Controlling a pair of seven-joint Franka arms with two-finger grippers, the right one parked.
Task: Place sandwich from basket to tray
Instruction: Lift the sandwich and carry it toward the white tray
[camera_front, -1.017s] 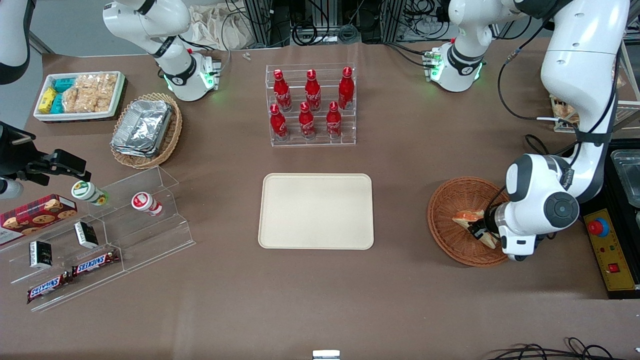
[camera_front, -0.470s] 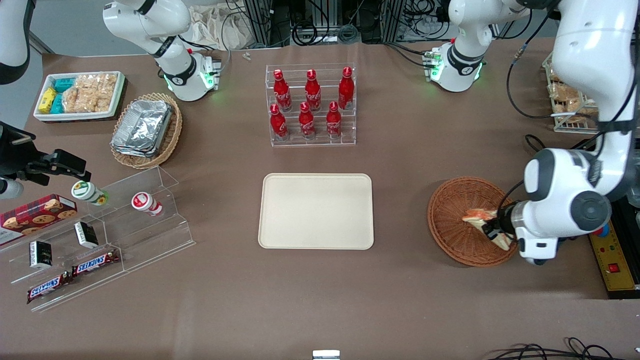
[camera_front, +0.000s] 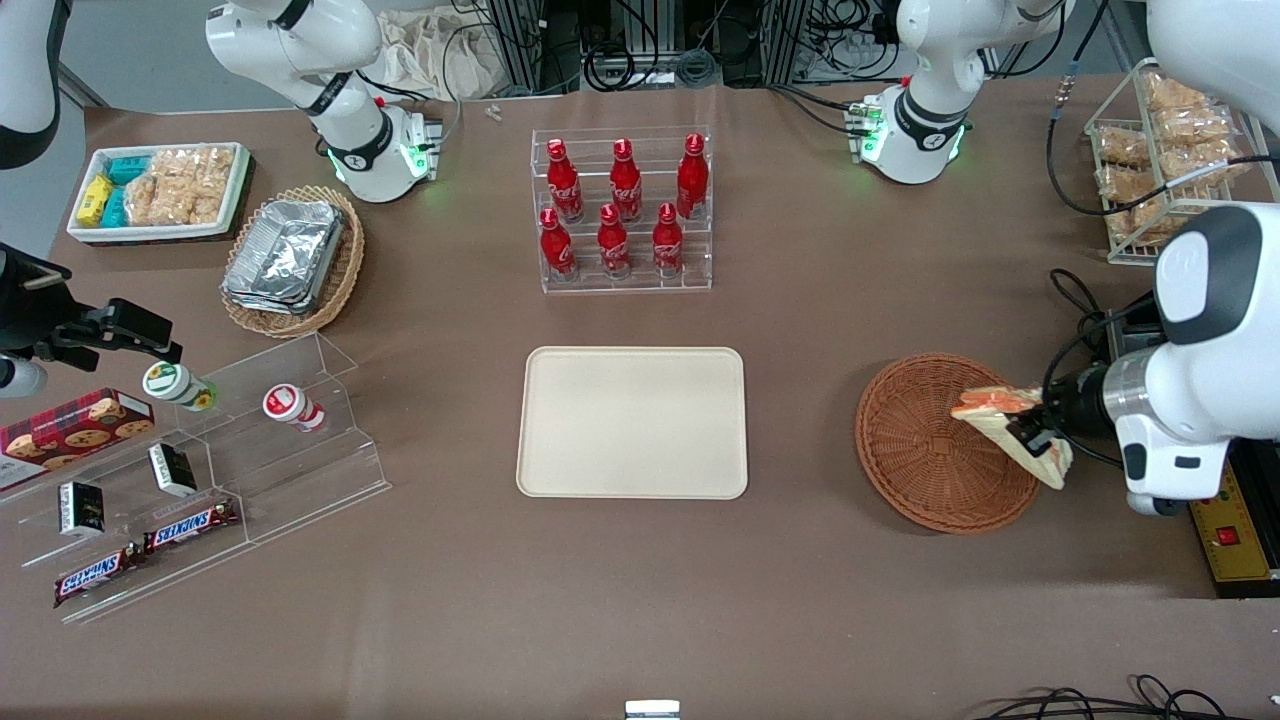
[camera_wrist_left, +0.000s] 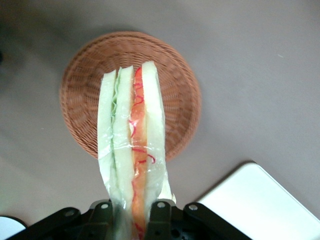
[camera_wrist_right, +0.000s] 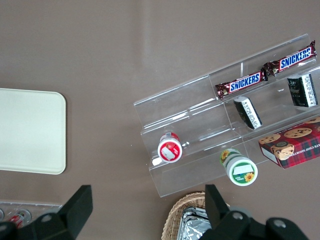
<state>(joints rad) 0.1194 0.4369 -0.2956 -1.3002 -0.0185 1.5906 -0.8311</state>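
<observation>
- Front view is showing the gripper (camera_front: 1030, 432) hanging over the edge of the basket (camera_front: 925, 450) that lies toward the working arm's end of the table
- Its two black fingers (camera_wrist_left: 159, 212) are squeezing the sandwich (camera_front: 1010, 425) from both sides, so they are sitting close together with the bread between them
- The sandwich is hanging in the air above the basket and is not touching the weave
- It is looking like a flat wedge, tilted, with one corner pointing toward the tray (camera_front: 632, 421)
- Left wrist view is showing the sandwich (camera_wrist_left: 132, 145) edge-on: soft pale bread slices, a thin green layer and an orange-red layer, all under shiny clear wrap
- The basket (camera_wrist_left: 172, 85) is sitting under it, round and shallow, made of reddish-brown woven strips going around in rings, with nothing lying inside
- The tray is lying flat in the middle of the brown table (camera_front: 640, 600), well apart from the basket; it is smooth, cream, and shaped like a box lid with round corners and a low rim
- One round corner of the tray (camera_wrist_left: 260, 197) is peeking into the wrist view too
- A clear plastic rack of red bottles (camera_front: 622, 205) is standing farther from the front camera than the tray
- A wire rack of bagged golden snacks (camera_front: 1165, 140) is sitting farther from the front camera than the gripper
</observation>
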